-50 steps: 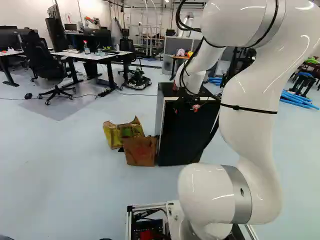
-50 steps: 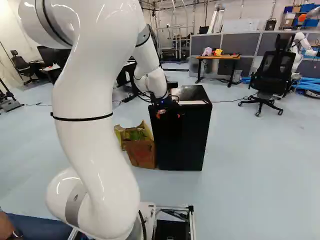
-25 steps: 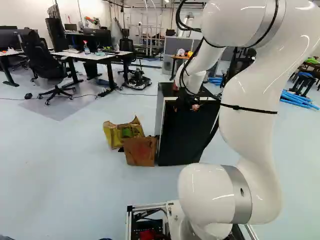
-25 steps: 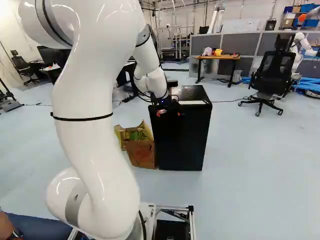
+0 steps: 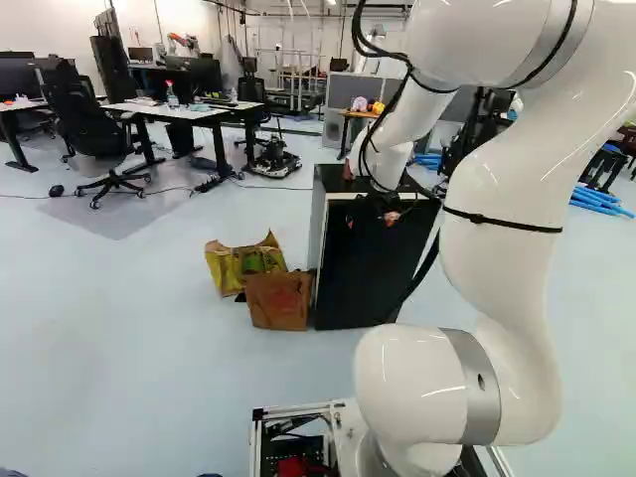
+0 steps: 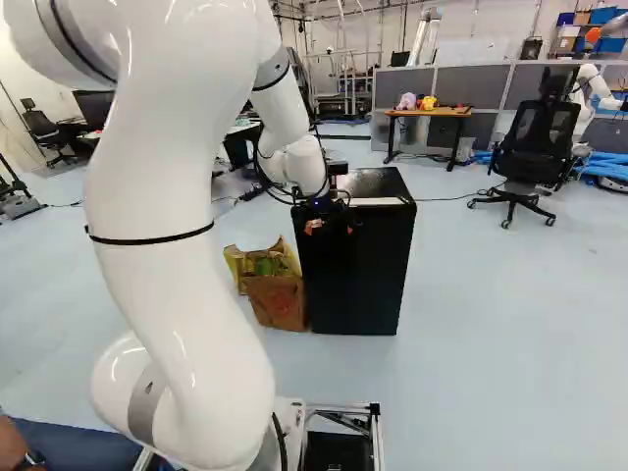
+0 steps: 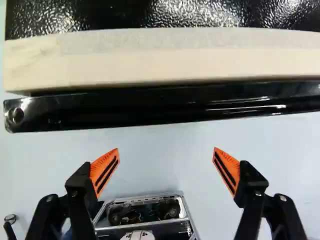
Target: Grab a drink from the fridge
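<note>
The black fridge (image 6: 355, 265) stands upright on the floor with its door closed; no drink shows. My gripper (image 6: 330, 228) is at the fridge's front, near its upper edge, and in the left base view the gripper (image 5: 390, 217) hangs before the same dark door. From the wrist, the gripper (image 7: 166, 169) has its two orange-padded fingers wide apart with floor and part of my base seen between them. Ahead of the fingertips runs the door's black top edge (image 7: 165, 107), with a pale wooden strip (image 7: 165, 57) behind it. Whether the fingers touch the door I cannot tell.
A brown paper bag (image 5: 278, 300) and a yellow bag (image 5: 243, 262) stand on the floor beside the fridge. Farther back are desks (image 5: 179, 111), an office chair (image 6: 535, 137) and a wooden table (image 6: 429, 114). Another robot (image 6: 589, 93) stands at the far right of the right base view.
My arm's upper links have shifted, rightward in the left base view and leftward in the right base view. The gripper has moved only slightly at the fridge's front. The base has stayed put.
</note>
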